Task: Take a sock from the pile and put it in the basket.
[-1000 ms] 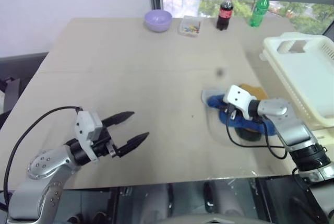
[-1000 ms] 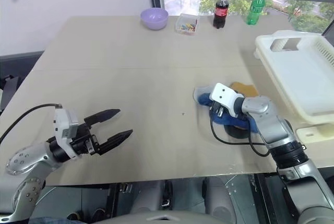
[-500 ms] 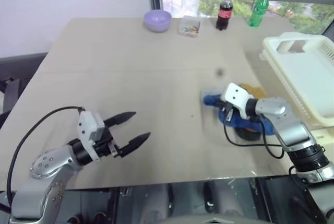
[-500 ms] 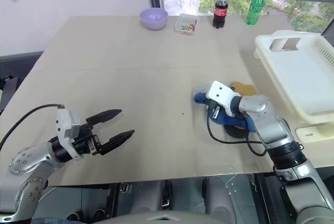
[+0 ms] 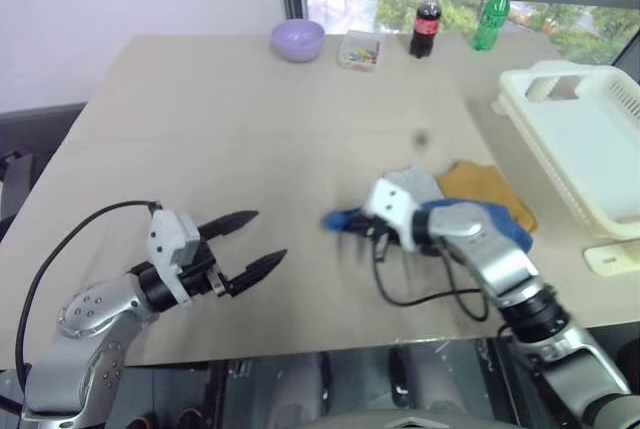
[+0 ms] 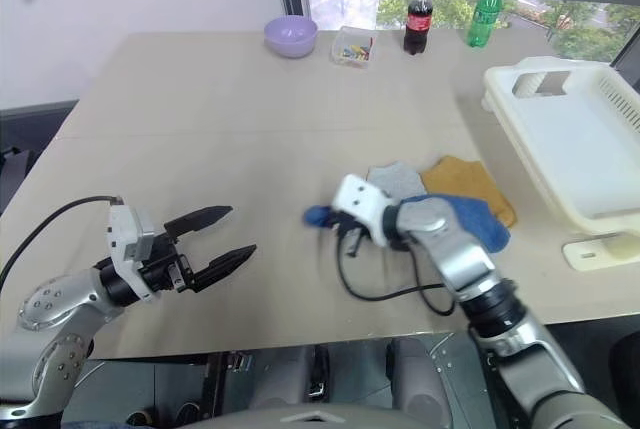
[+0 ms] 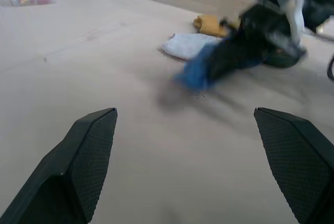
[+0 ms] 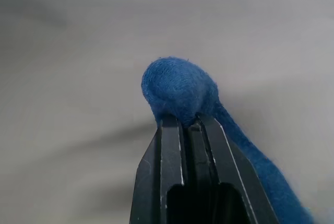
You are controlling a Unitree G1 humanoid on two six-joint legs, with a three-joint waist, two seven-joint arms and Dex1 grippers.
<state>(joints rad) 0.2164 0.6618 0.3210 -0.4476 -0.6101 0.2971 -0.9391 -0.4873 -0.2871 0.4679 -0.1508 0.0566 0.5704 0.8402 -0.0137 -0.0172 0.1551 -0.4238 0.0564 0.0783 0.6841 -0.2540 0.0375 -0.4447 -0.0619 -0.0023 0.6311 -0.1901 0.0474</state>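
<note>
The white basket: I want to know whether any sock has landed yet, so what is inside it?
The basket shows a bare white floor with no sock; its far right part runs out of frame. The blue sock is pinched in the right gripper.

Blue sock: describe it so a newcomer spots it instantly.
On the beige table, left of the white basket, lies a small pile of socks. The blue sock stretches leftward from it, pinched in the right pincer; its neighbours, one grey and one mustard, lie flat.
</note>
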